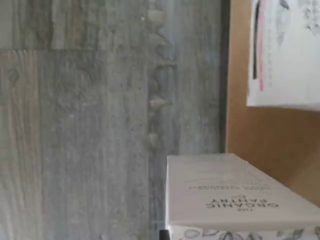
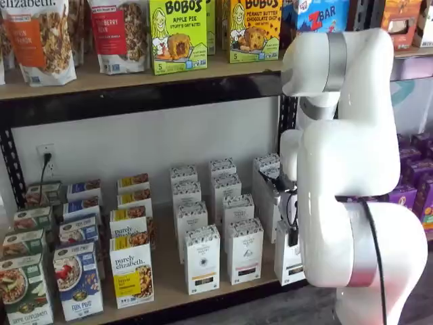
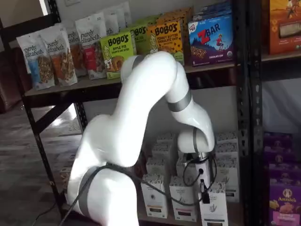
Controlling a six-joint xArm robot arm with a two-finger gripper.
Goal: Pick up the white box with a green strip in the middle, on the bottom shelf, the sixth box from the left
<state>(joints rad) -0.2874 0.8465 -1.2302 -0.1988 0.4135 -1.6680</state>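
**Gripper low at the front-row box**

The white box stands at the front of the bottom shelf, with the gripper down beside it, touching or nearly so. A good grasp would need the fingers square to the narrow carton, squeezing its sides evenly, then lifting straight up clear of the neighbouring cartons. Whether the fingers are spread or pinching, I cannot tell: the arm hides them, and the wrist view shows mostly floor and a carton top.
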